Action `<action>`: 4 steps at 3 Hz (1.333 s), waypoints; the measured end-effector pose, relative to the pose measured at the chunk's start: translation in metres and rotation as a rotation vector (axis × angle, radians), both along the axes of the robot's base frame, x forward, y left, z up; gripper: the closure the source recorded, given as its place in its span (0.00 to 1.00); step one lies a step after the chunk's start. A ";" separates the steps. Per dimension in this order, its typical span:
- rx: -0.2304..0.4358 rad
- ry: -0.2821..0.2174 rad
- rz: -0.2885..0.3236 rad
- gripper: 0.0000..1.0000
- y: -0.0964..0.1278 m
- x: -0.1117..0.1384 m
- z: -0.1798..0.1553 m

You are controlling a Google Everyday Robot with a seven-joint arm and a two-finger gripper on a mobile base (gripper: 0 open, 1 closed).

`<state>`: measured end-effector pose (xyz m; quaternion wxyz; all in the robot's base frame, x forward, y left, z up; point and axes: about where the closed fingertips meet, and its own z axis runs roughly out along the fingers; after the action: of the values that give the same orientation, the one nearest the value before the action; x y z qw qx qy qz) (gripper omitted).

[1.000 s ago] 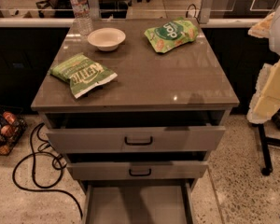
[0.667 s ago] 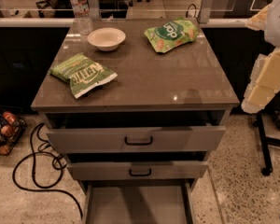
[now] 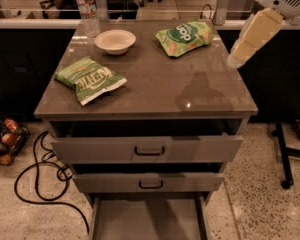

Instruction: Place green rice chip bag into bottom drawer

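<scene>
Shows the green rice chip bag [image 3: 185, 37] lying flat at the rear right of the countertop [image 3: 160, 91], well apart from the bottom drawer [image 3: 147, 221], which is pulled open at the cabinet's foot. Places the gripper [image 3: 236, 60], at the end of the single arm, above the counter's right edge, near the bag but apart from it. Puts the bag left of the gripper and slightly rearward, long axis across the counter, right end angled toward the rear. The gripper is open and empty. Differs from a second ago in the arm alone: then lower, beyond the right edge; now raised and swung inward toward the bag.
</scene>
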<state>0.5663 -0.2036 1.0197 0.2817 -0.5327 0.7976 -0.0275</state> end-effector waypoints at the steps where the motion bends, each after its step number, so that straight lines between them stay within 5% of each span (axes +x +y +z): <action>1: 0.106 -0.011 -0.095 0.00 0.006 0.055 -0.008; 2: 0.236 -0.005 -0.188 0.00 0.010 0.096 -0.028; 3: 0.236 -0.005 -0.188 0.00 0.010 0.096 -0.028; 4: 0.222 0.001 -0.238 0.00 0.014 0.133 -0.039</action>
<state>0.6990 -0.1894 0.9806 0.3332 -0.4002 0.8532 0.0283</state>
